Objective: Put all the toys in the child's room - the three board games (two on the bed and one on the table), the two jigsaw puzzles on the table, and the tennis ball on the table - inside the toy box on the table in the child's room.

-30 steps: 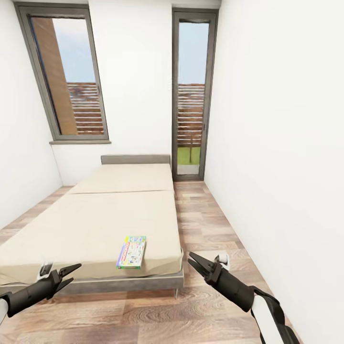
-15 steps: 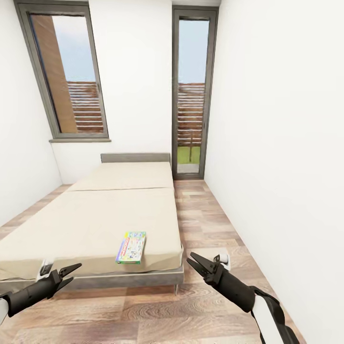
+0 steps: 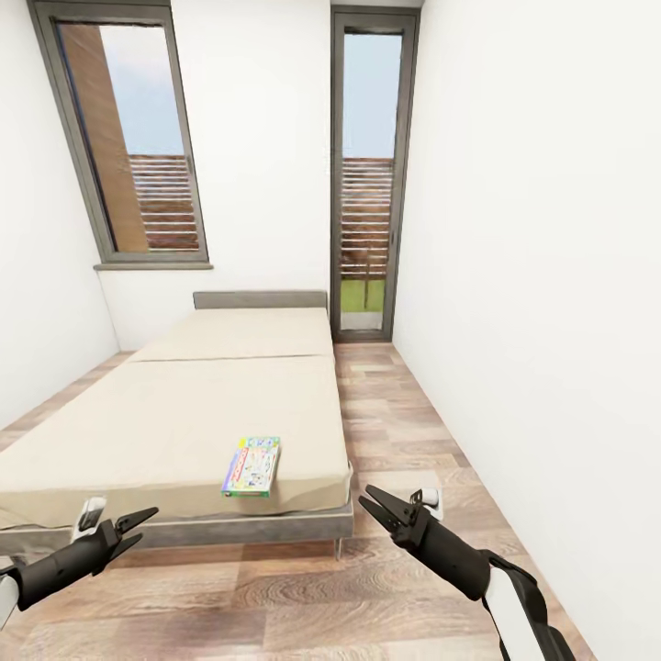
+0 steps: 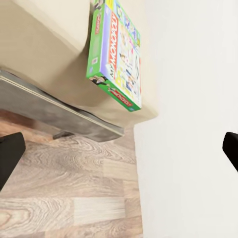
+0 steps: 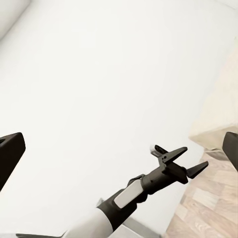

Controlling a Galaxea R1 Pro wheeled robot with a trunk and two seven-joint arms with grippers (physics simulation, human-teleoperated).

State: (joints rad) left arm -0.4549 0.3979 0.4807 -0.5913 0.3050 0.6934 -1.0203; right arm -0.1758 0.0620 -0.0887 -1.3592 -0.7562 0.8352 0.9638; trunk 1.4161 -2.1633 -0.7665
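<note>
**Backing off from the bed, Monopoly box not yet picked up**

Over the last second the whole head view has slid: more floor shows ahead of the bed (image 3: 184, 413), so the base seems to be retreating or the camera tilting, not the things moving. The Monopoly box (image 3: 252, 466) lies flat near the bed's foot edge, at about 11 o'clock from the right gripper (image 3: 376, 508). Left gripper (image 3: 138, 525) and right both have their fingers spread, holding nothing. No container is in sight.

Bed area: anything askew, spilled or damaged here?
Nothing damaged or spilled. The Monopoly board game lies flat near the foot corner of the bed, slightly skewed to the mattress edge. Both grippers, left and right, are open and empty.
</note>
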